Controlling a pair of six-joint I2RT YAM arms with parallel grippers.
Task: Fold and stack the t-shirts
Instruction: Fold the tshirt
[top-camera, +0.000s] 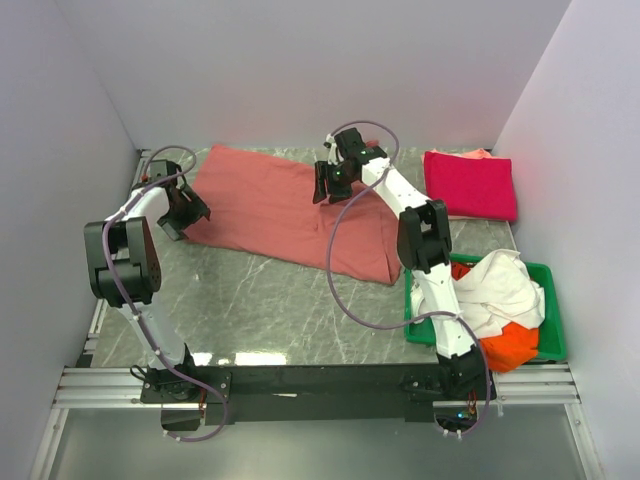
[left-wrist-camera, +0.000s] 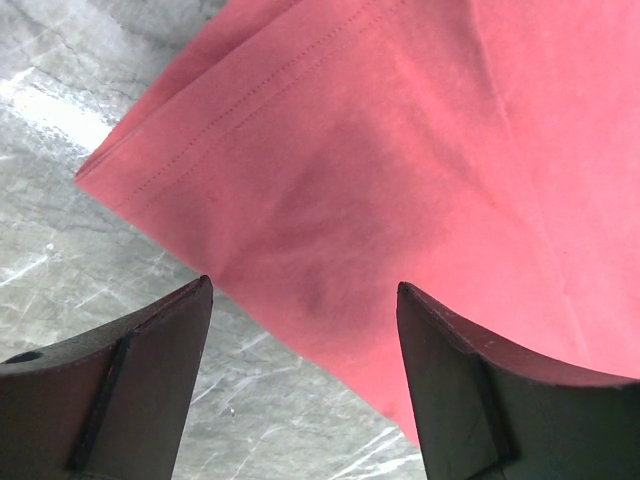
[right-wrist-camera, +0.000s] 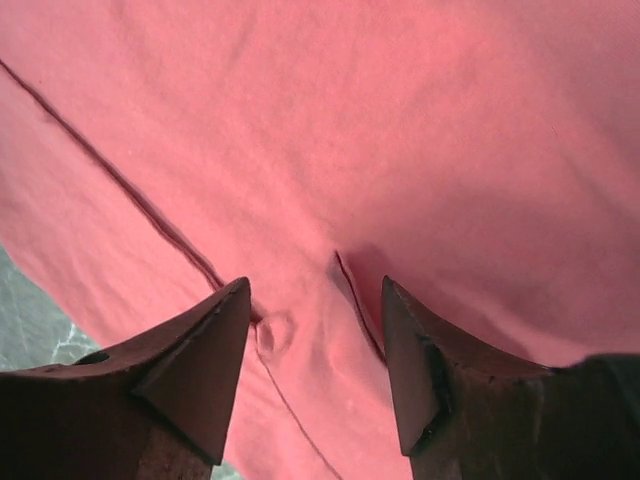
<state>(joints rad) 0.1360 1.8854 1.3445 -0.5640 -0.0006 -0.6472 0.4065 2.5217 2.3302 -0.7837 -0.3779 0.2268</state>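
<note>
The large dusty salmon-red t-shirt (top-camera: 290, 215) lies folded on the marble table. My left gripper (top-camera: 187, 213) is open over its left corner (left-wrist-camera: 330, 180), with the shirt's edge between the fingers. My right gripper (top-camera: 328, 183) is open over the shirt's upper middle (right-wrist-camera: 330, 150), fingertips beside a small wrinkle and a fold line. The crimson-pink t-shirt (top-camera: 470, 184) lies folded at the back right. The white t-shirt (top-camera: 505, 290) and the orange t-shirt (top-camera: 505, 345) are bunched in the green tray (top-camera: 553, 325).
White walls close in the table on the left, back and right. The green tray stands at the right front edge. Purple cables loop along both arms. Bare marble (top-camera: 270, 310) lies in front of the salmon-red shirt.
</note>
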